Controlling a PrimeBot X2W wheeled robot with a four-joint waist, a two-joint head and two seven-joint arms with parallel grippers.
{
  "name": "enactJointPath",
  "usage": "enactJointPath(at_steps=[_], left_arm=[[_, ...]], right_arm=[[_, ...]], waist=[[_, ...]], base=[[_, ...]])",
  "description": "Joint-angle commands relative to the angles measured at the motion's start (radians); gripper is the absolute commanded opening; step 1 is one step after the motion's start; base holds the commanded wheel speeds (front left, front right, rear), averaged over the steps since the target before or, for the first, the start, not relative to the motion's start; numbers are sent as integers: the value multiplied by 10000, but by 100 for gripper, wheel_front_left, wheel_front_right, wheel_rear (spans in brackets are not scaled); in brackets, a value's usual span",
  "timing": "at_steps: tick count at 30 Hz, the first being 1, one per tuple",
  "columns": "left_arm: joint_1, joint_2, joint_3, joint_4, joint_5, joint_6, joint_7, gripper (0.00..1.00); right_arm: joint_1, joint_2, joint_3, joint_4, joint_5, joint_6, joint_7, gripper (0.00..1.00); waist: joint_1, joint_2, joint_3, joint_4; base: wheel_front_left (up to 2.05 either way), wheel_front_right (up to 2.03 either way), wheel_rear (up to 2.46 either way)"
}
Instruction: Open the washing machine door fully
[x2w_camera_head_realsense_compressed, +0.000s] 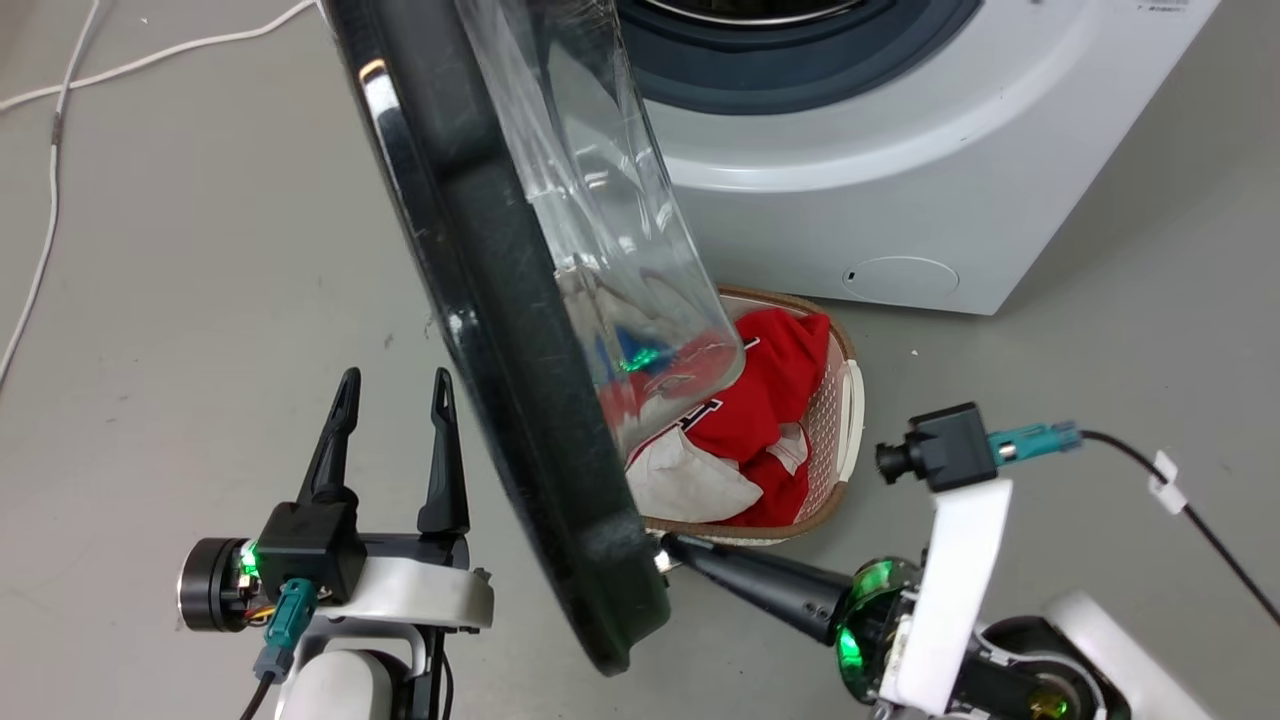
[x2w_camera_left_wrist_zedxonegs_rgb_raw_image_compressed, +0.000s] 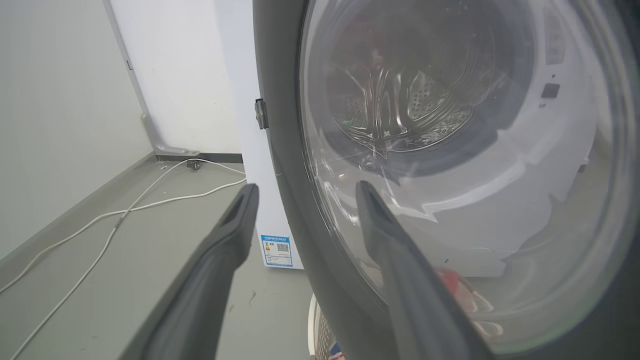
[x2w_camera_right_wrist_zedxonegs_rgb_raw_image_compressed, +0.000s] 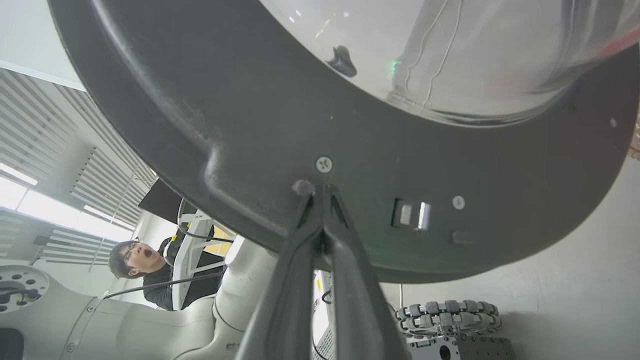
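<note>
Nothing fully legible. A blue label (x2w_camera_left_wrist_zedxonegs_rgb_raw_image_compressed: 276, 251) on the washer (x2w_camera_left_wrist_zedxonegs_rgb_raw_image_compressed: 237, 100) side has a QR code and print too small to read. The red shirt (x2w_camera_head_realsense_compressed: 780, 380) shows partial white letters.

Looks like a robotics lab or test room rather than a home. Bare grey floor (x2w_camera_head_realsense_compressed: 200, 250) with loose white cables (x2w_camera_head_realsense_compressed: 52, 180) trailing across it. Plain grey wall (x2w_camera_left_wrist_zedxonegs_rgb_raw_image_compressed: 65, 100) and white panel (x2w_camera_left_wrist_zedxonegs_rgb_raw_image_compressed: 175, 75) behind. Washing machine (x2w_camera_head_realsense_compressed: 900, 180) standing on that floor, energy sticker (x2w_camera_left_wrist_zedxonegs_rgb_raw_image_compressed: 276, 250) low on its side, laundry basket (x2w_camera_head_realsense_compressed: 845, 400) of clothes in front. Slatted office-type ceiling (x2w_camera_right_wrist_zedxonegs_rgb_raw_image_compressed: 75, 125) with strip lights (x2w_camera_right_wrist_zedxonegs_rgb_raw_image_compressed: 50, 205). Person (x2w_camera_right_wrist_zedxonegs_rgb_raw_image_compressed: 150, 270) in the background. Multi-roller wheel (x2w_camera_right_wrist_zedxonegs_rgb_raw_image_compressed: 447, 312) of a machine base on the floor.
</note>
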Motion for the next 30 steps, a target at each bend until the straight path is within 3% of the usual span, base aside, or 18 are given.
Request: enactJointPath(at_steps=[1,6,11,12,14,15,16,24,28,30], left_arm=[[93,2,28,20,29,7,-28,100],[283,2,50,72,50,28,-28,100],[532,2,109,109,91,23,-28,100],[581,2,121,121,104,9,-28,100],[701,3,179,141,114,-3,-28,100],[746,2,203,142,131,-12,-28,100],[806,3,237,145,129,-12,-28,100],[1264,2,475,155,209,-99,-28,100],[1442,2,539,99,247,-133,-28,100],[1525,5,581,82,272,-127,-28,100]], right_arm=[[147,123,144,57,67,29,-3,0],[305,234,357,284,63,29,-295,0],[617,119,-46,407,-105,29,-1311,0],[720,96,-166,397,-89,29,-1558,19],[945,13,-418,327,-113,29,-2066,42],[1064,-21,-567,292,-142,29,-2354,87],[1180,-47,-703,250,-154,29,-2649,100],[1842,-228,-2010,360,-1556,29,-6169,100],[1963,-178,-2880,856,-3375,27,-7233,100],[2002,199,-3954,971,-5013,27,-7291,100]], waist=[[1,0,-75,13],[1,0,-313,-6],[1,0,-648,-101],[1,0,-734,-126],[1,0,-914,-194],[1,0,-1011,-230],[1,0,-1107,-272],[1,0,-1770,-553],[1,0,-1956,-659],[1,0,-2023,-723]], base=[[0,0,0],[0,0,0],[0,0,0],[0,0,0],[0,0,0],[0,0,0],[0,0,0],[0,0,0],[0,0,0],[0,0,0]])
